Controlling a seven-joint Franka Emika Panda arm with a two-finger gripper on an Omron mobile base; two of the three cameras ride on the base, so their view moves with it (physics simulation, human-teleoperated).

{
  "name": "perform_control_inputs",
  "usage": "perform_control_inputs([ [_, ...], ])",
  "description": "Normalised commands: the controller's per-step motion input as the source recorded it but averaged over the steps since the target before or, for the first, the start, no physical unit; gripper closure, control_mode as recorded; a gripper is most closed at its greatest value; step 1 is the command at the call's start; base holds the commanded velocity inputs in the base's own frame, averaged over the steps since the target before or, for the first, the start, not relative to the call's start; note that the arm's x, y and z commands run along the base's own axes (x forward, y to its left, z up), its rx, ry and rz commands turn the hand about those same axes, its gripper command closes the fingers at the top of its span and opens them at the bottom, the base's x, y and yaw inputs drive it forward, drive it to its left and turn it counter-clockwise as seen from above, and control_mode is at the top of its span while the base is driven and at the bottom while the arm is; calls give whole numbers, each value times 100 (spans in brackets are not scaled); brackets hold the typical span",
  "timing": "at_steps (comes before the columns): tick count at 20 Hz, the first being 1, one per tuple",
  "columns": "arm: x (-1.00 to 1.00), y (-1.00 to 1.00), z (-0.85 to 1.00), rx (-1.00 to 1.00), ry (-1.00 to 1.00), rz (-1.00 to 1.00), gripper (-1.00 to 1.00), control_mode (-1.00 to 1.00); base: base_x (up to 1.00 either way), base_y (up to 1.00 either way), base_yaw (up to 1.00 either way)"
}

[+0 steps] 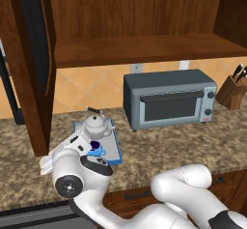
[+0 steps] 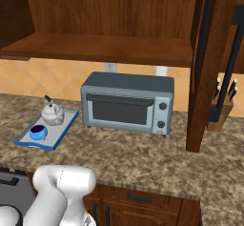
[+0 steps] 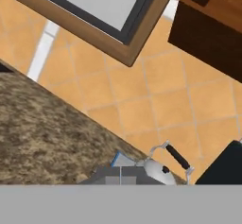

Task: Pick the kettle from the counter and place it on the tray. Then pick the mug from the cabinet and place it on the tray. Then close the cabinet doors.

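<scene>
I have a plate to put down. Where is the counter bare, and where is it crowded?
Bare counter in front of the toaster oven, and between it and the open door. Crowded: the tray, holding the kettle and mug.

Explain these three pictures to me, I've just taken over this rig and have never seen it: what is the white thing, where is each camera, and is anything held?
The white shape is the robot's arm, seen from behind. Two cameras ride on its base, one on the left and one on the right; the third sits on the hand and looks along the gripper. On the granite counter lies a blue-rimmed tray carrying the kettle and the blue mug. Beside it stands a grey toaster oven, with a knife block further along. Above, the cabinet has its doors open. The gripper is shut and seems to hold nothing.
</scene>
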Motion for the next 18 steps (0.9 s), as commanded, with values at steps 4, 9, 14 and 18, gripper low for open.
perform_control_inputs([
  [4, 0, 69, 8, -9, -7, -8, 100, -100, 0, 0, 0],
  [9, 0, 28, 0, -12, -3, -5, 100, -100, 0, 0, 0],
  [14, -5, 18, 7, -19, -8, 0, 100, -100, 0, 0, 0],
  [18, 0, 45, 2, -27, -11, 0, 100, -100, 0, 0, 0],
])
